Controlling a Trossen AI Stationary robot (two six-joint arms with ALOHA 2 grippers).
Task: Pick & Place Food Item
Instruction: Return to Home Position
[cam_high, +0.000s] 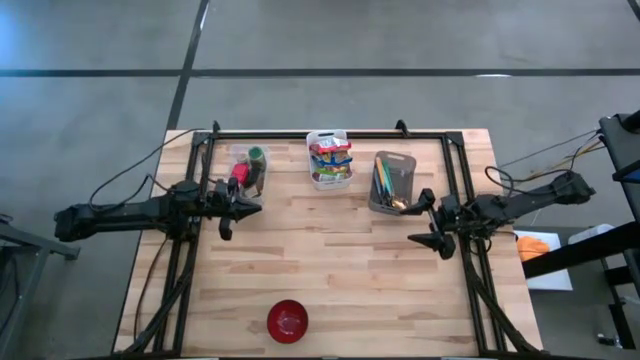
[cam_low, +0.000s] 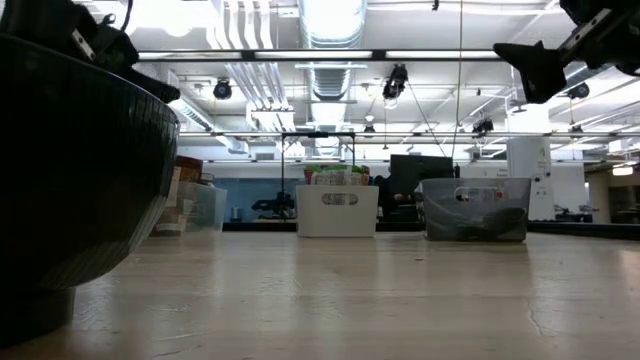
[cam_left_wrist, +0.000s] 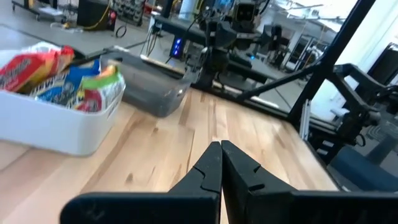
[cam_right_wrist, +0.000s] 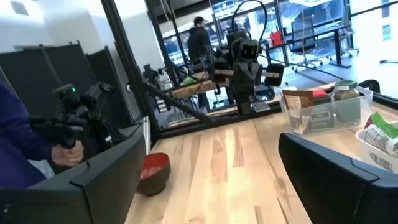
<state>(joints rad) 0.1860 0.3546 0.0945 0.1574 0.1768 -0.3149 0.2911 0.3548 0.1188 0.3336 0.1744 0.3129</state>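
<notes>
Colourful snack packets (cam_high: 330, 152) lie in a white bin (cam_high: 329, 178) at the table's far middle; the left wrist view shows the packets (cam_left_wrist: 59, 74) too. A red bowl (cam_high: 287, 320) stands near the front edge. My left gripper (cam_high: 255, 208) hovers at the table's left, shut and empty, its fingers (cam_left_wrist: 221, 158) pointing across the table. At the table's right my right gripper (cam_high: 418, 220) is open with nothing between its fingers (cam_right_wrist: 336, 174). Both are above the table and close to the bins.
A clear bin with jars (cam_high: 248, 170) stands at the far left, and a grey bin with utensils (cam_high: 392, 180) at the far right. A black frame (cam_high: 330, 133) runs around the table. A person (cam_right_wrist: 199, 37) is in the room beyond. Bare wood lies between the grippers.
</notes>
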